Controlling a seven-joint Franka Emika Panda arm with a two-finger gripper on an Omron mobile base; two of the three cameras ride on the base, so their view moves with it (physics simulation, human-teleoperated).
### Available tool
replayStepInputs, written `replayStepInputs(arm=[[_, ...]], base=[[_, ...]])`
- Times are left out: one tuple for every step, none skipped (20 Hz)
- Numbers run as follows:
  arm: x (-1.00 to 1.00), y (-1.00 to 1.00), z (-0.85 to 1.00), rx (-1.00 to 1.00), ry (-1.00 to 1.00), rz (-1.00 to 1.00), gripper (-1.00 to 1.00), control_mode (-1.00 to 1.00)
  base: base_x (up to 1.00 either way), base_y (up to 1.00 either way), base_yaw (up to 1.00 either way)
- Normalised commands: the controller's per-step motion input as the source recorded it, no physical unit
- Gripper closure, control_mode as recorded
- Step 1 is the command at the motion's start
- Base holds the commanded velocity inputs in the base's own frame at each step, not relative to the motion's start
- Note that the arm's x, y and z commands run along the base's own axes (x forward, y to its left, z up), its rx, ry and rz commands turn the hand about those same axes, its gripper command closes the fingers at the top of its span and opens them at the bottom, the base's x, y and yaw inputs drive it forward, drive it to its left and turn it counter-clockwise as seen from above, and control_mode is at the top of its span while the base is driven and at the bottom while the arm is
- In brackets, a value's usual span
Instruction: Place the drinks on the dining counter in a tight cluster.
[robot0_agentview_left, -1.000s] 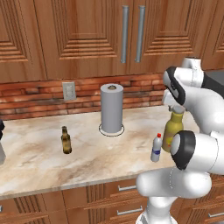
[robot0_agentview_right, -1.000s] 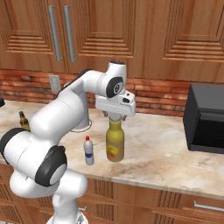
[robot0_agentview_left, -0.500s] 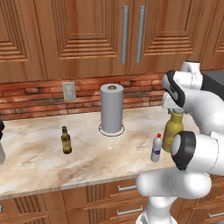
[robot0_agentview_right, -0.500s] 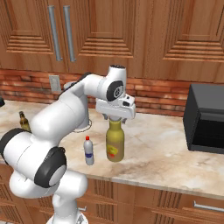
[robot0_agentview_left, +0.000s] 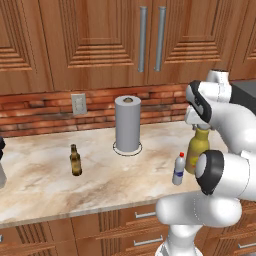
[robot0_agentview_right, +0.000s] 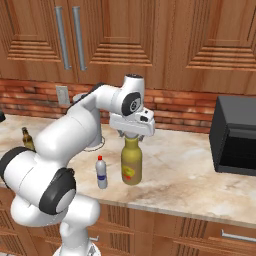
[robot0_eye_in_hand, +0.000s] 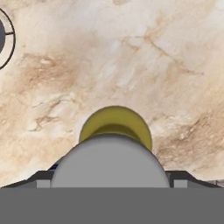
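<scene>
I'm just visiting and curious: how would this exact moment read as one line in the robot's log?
stage: grasping | gripper: straight down over olive-yellow bottle, jaws at its grey cap | small clear bottle: beside it | brown bottle: standing apart

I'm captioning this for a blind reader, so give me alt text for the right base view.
A white robot arm's gripper sits over the cap of an olive-yellow bottle on a marble counter, beside a small red-capped bottle. A black microwave stands at right.

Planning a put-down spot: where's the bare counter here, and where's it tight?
Bare marble between the brown bottle and the paper towel roll, and between the olive-yellow bottle and the black microwave. Tight where the small red-capped bottle stands beside the olive-yellow one.
</scene>
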Motion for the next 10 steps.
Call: replayStepInputs(arm=[[0.00, 0.00, 0.00, 0.00, 0.00, 0.00, 1.00, -1.00], [0.00, 0.00, 0.00, 0.00, 0.00, 0.00, 1.00, -1.00], [0.00, 0.00, 0.00, 0.00, 0.00, 0.00, 1.00, -1.00], [0.00, -0.13, 0.12, 0.00, -0.01, 0.00, 1.00, -1.00], [-0.06, -0.18, 0.34, 0.00, -0.03, 0.00, 1.00, -1.00], [-0.21, -0.23, 0.59, 0.00, -0.02, 0.00, 1.00, -1.00], [-0.27, -0.19, 0.74, 0.00, -0.01, 0.00, 1.00, -1.00], [-0.39, -0.20, 0.86, 0.00, -0.01, 0.00, 1.00, -1.00], [-0.52, -0.14, 1.00, 0.00, -0.01, 0.00, 1.00, -1.00], [-0.68, 0.00, 1.00, 0.00, -0.06, 0.00, 1.00, -1.00]], base=[[0.00, 0.00, 0.00], [0.00, 0.00, 0.00], [0.00, 0.00, 0.00], [0.00, 0.00, 0.00], [0.00, 0.00, 0.00], [0.00, 0.00, 0.00], [0.00, 0.00, 0.00], [0.00, 0.00, 0.00], [0.00, 0.00, 0.00], [0.00, 0.00, 0.00]])
